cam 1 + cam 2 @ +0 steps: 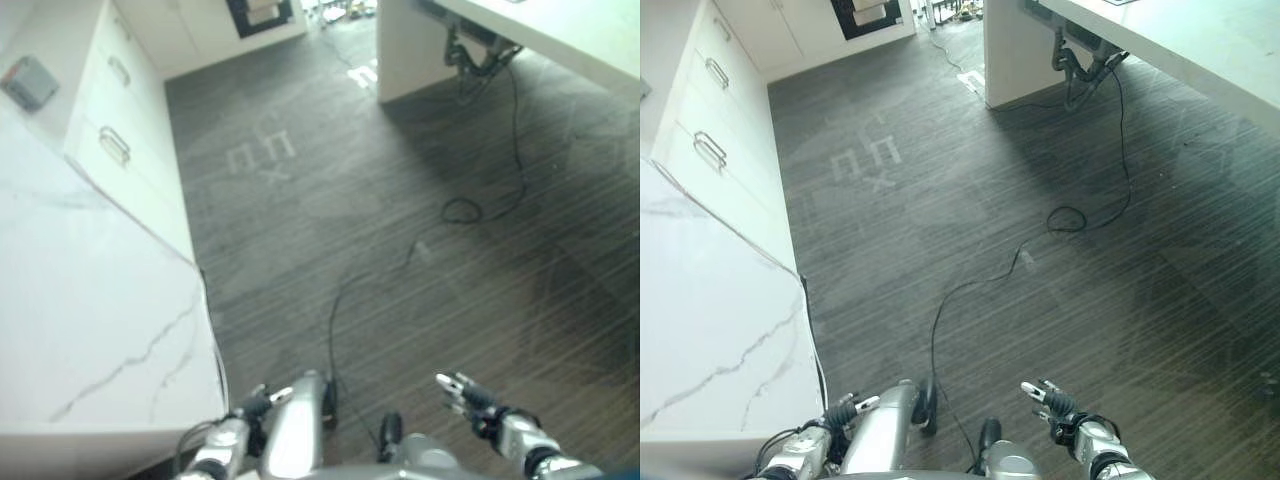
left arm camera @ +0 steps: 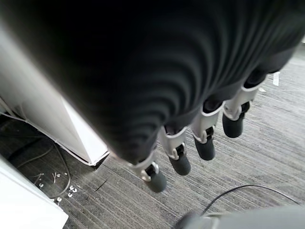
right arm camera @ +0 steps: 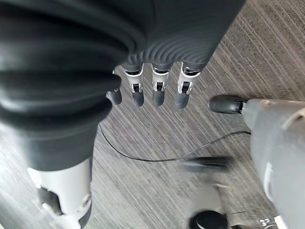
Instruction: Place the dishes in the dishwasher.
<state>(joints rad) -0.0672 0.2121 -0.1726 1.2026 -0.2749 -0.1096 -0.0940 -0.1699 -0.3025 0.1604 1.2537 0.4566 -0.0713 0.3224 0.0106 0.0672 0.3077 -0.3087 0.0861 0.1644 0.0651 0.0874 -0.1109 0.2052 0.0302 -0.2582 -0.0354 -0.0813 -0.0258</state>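
Marble-patterned white counter [image 1: 90, 330] fills my 9 o'clock side, its near corner ending just beside my left hand [image 1: 250, 405]. Past it, toward 11 o'clock, runs a row of white drawers [image 1: 125, 130] with metal bar handles, and a small grey box [image 1: 30, 82] sits on the counter's far end. Dark striped flooring [image 1: 400, 230] covers the whole middle of the head view. At 1 o'clock a white table [image 1: 1160, 40] stands on a pale base, its top cut off by the frame edge, with some hardware under it that I can't make out. Faint pale markings [image 1: 262, 155] lie on the floor near 12 o'clock. At the far wall, a dark panel [image 1: 260, 14] is cropped by the top edge.

Both hands hang low at 6 o'clock, over bare floor and holding nothing. My left hand's fingers [image 2: 206, 143] hang straight and relaxed in its wrist view, with a white cabinet corner [image 2: 81, 138] just beside them. My right hand [image 1: 470, 398] is likewise slack, fingers [image 3: 158, 90] extended and slightly spread, thumb apart.

No dishes or dishwasher can be picked out from here, so I cannot tell where either is.
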